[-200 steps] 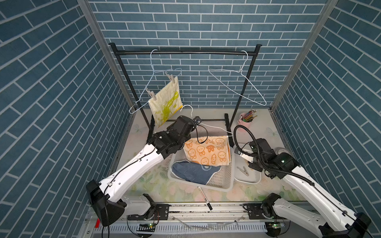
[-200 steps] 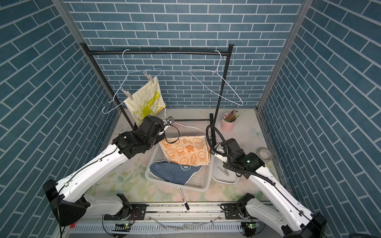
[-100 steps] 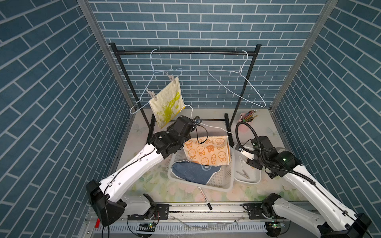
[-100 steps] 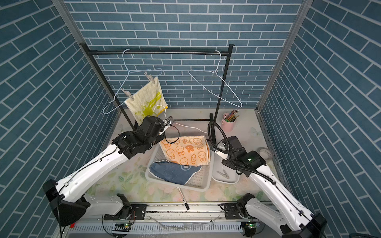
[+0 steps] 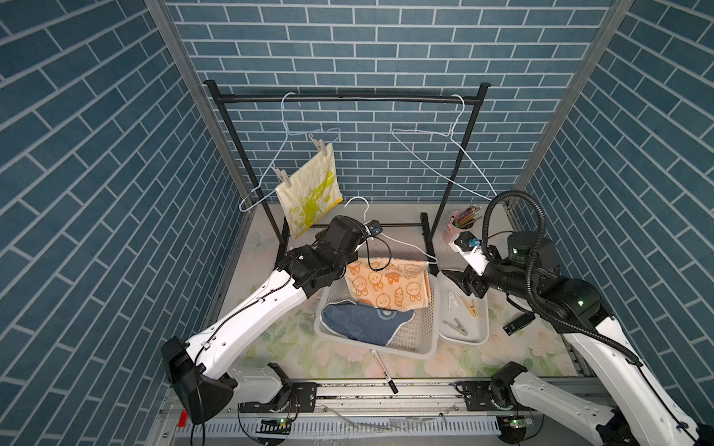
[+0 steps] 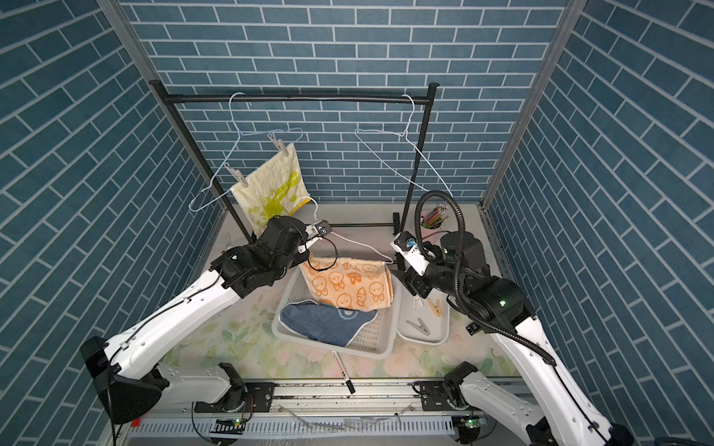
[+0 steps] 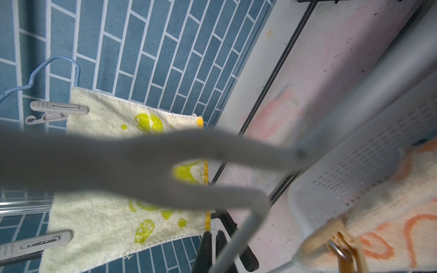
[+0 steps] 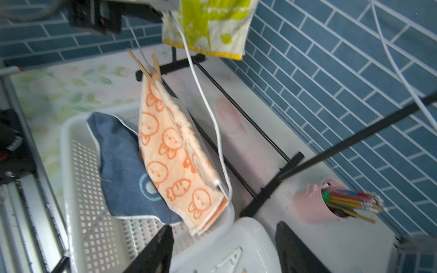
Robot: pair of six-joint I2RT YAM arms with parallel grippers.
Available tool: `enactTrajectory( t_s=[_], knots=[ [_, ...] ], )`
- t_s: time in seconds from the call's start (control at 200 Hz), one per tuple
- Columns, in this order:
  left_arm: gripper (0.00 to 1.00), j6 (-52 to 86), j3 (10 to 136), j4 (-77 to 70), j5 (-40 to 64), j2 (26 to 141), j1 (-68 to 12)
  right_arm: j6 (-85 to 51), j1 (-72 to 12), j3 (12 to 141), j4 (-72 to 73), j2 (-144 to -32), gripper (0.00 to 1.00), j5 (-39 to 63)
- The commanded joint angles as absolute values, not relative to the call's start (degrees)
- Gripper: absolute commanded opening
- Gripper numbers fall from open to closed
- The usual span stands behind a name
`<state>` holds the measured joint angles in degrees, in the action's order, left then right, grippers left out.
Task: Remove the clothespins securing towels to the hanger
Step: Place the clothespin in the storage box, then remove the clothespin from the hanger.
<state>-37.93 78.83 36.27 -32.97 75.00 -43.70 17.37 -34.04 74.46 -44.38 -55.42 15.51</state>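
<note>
In both top views a floral tablecloth (image 5: 270,340) covers the table, shut in on three sides by blue brick walls (image 5: 96,173). A white basket (image 5: 402,349) sits mid-table. The blue towel (image 5: 363,320) lies inside it, and the orange towel (image 5: 382,285) drapes over its far rim from a white hanger (image 5: 405,247). Behind the basket stands a black rack (image 5: 347,98), where the yellow towel (image 5: 309,193) hangs under two grey clothespins (image 5: 320,146). Just right of the basket a tray (image 5: 478,334) holds three loose clothespins (image 5: 470,307). The right gripper (image 5: 461,285) hovers over the tray's far end. A pink cup (image 5: 456,231) of pencils stands behind and right of the basket, and a marker pen (image 5: 382,367) lies just in front.

In the left wrist view, the left gripper (image 7: 212,238) is pressed together on the white hanger's wire, near the basket's far rim. A tan clothespin (image 7: 326,232) pins the orange towel's corner. The grey clothespins clip the yellow towel to a blue wire hanger (image 7: 76,68).

In the right wrist view, the right gripper's fingers (image 8: 153,248) stand spread with nothing between them, over the tray beside the basket.

Against a second ago, the right gripper has lifted off the tray and drawn back toward the rack. The left arm (image 5: 262,309) and the towels sit as before.
</note>
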Motion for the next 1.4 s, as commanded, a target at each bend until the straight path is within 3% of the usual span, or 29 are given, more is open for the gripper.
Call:
enactTrajectory(
  t_s=[0.0,0.33,1.12,1.31,1.395],
  knots=[
    [0.0,-39.91,79.68,33.02,-31.14,74.24,-44.43,11.15,-33.75,78.5,-40.83,-61.52,0.69,30.58],
    [0.0,-39.37,79.07,29.75,-28.5,74.05,-45.57,15.61,-33.68,91.58,-45.79,-76.17,0.66,37.03],
    [0.0,-39.47,80.45,29.0,-28.48,76.01,-46.69,4.99,-34.25,92.42,-24.08,-86.52,0.27,48.16],
    [0.0,-38.41,81.03,29.27,-28.15,76.29,-46.84,5.49,-35.24,92.46,-23.48,-87.45,0.14,49.21],
    [0.0,-37.93,81.04,29.36,-27.52,76.22,-46.85,6.22,-35.31,92.14,-24.28,-87.31,0.13,49.46]
  ],
)
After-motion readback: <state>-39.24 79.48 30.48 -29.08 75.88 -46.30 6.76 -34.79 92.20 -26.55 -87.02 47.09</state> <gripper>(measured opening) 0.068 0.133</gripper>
